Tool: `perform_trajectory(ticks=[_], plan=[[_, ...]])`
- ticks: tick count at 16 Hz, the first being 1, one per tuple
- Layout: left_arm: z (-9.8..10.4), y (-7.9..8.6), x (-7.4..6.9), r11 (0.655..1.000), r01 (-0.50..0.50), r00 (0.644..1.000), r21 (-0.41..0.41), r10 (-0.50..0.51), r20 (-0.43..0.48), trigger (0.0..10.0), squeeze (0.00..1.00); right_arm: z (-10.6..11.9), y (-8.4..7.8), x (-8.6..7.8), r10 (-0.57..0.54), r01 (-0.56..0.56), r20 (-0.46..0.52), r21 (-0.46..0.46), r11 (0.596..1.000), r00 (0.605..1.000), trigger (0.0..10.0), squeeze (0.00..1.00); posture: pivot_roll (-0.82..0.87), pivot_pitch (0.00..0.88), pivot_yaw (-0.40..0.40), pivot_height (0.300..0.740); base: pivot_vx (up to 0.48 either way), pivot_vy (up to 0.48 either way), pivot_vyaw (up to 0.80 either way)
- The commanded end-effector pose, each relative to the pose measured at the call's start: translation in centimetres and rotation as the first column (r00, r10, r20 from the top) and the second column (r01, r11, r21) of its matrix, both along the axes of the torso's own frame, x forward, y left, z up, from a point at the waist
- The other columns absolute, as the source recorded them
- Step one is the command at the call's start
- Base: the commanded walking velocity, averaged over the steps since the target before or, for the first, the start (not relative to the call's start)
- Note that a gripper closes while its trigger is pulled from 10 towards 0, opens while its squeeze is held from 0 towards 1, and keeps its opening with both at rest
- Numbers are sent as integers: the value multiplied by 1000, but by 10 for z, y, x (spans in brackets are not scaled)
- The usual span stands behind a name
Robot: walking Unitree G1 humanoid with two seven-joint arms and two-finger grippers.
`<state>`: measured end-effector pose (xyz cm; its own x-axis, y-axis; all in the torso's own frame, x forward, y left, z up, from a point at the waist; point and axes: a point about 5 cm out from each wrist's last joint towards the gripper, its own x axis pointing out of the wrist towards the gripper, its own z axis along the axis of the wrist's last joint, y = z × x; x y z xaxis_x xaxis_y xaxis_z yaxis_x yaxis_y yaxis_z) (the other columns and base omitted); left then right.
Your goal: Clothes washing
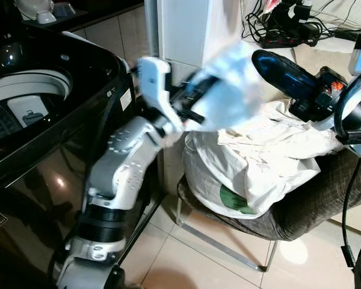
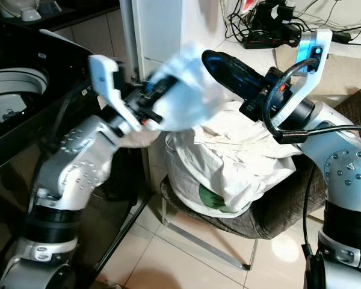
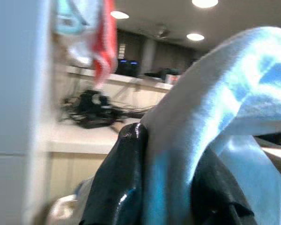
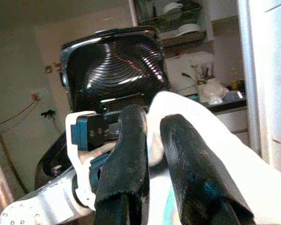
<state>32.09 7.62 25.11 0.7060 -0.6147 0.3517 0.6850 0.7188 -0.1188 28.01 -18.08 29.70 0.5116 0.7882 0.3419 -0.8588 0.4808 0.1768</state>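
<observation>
Clearly soft and light, a pale blue garment [image 2: 183, 90], limp and blurred, hanging above the chair and bunched between the two grippers. Pinched by the left gripper [image 3: 166, 183], glossy black fingers [image 3: 119, 183] clenched on a thick fold of the blue cloth. Touched on its other side by the right gripper [image 4: 152, 168], long dark fingers [image 4: 126, 159] set slightly apart against white-blue fabric; whether actually gripping, cannot tell. Likely to sag, stretch and trail loose ends rather than slip; best taken at a gathered bunch near the middle, not at a thin edge, so nothing drags on the way across.

Just below, a heap of cream cloth [image 1: 271, 150], crumpled and matte, spilling from a thin white plastic bag [image 1: 228, 192] with a green print, all resting on a chair with a grey checked cushion [image 1: 313, 198] and a bent chrome frame [image 1: 222, 244] over glossy beige tiles.

To the robot's left, a top-loading washing machine [image 1: 42, 150], shiny black casing, lid raised, pale drum rim [image 1: 30, 84] open to receive the load.

Farther back, a white cabinet side [image 1: 186, 30] and tangled black cables [image 1: 289, 24] on a counter
</observation>
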Motion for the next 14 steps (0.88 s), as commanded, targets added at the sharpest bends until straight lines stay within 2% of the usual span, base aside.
perform_trajectory(ticks=[1,2,3,4,5,6,7,9,10,12,14], plan=[[10,7,4,998,-55,998,-6,55,32,0,0,5,-2,-5,-25,25,39,8,1000,999,10000,1000,-68,0,-4,740,0,0,0],[15,35,14,970,-242,970,6,241,40,0,0,-1,-8,-2,-178,180,41,-40,983,983,10000,773,-64,0,-1,740,0,0,0],[17,44,17,954,-300,953,10,299,43,0,0,-3,-10,-1,-221,222,35,-55,973,975,10000,773,-64,0,-1,740,0,0,0],[22,60,22,914,-405,914,37,402,56,0,0,-7,-14,1,-289,290,26,-87,953,957,10000,0,-63,0,0,740,0,0,0],[23,65,22,891,-431,902,143,425,72,10000,0,-11,-14,3,-371,372,32,-127,920,928,10000,0,-58,0,4,740,0,0,0],[20,63,21,881,-426,904,203,424,58,10000,0,-18,-13,6,-442,440,27,-172,881,896,10000,0,-58,0,4,740,0,0,0],[20,60,17,895,-406,913,185,405,44,10000,0,-23,-10,7,-473,467,23,-200,861,881,10000,0,-55,0,7,740,0,0,0],[15,52,16,888,-413,910,201,412,46,10000,0,-28,-2,4,-467,461,18,-188,867,884,10000,0,-49,0,10,740,0,0,0],[16,45,16,900,-390,921,195,386,61,10000,0,-31,0,5,-483,477,10,-178,861,875,10000,0,-50,0,11,740,0,0,0],[28,34,17,924,-346,938,162,336,86,10000,0,-34,7,5,-499,492,6,-170,854,867,10000,0,-53,0,19,740,171,0,0],[34,33,19,923,-354,935,151,344,89,10000,0,-36,12,4,-496,490,17,-186,851,868,10000,0,-57,0,26,740,358,0,0]])
